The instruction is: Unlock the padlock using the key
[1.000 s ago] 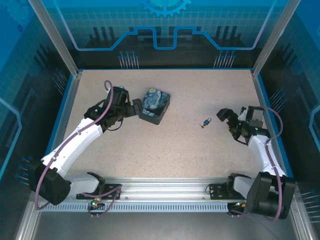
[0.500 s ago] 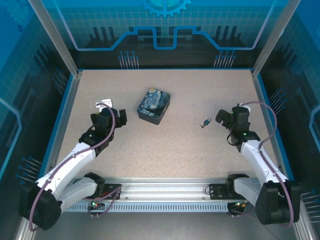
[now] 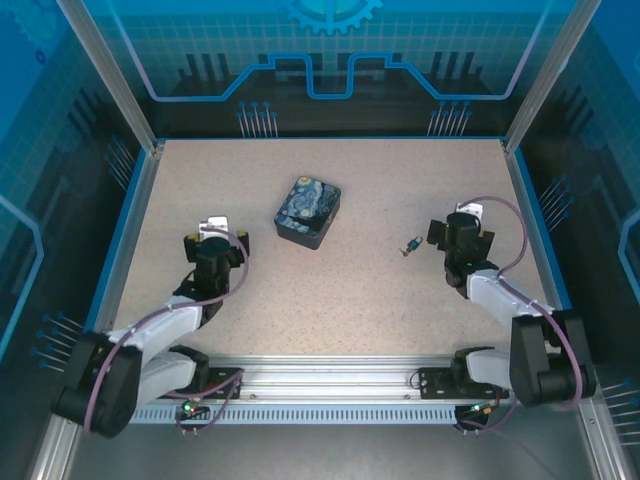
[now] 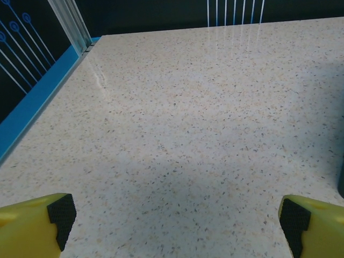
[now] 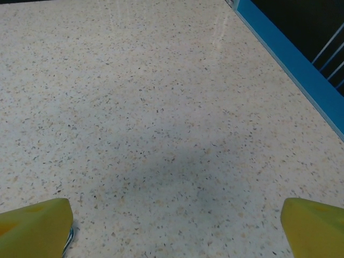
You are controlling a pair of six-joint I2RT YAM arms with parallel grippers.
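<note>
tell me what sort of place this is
Probably a robot lab workcell: a speckled tabletop walled by aluminium posts and blue printed panels, with the left arm and right arm bolted to a rail.

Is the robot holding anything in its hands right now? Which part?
No, nothing is held. The left gripper and the right gripper both stand open over the table, and the key lies loose on it.

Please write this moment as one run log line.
left hand open, empty | right hand open, empty, near key | key on table, ungripped | blue box mid-table
</note>
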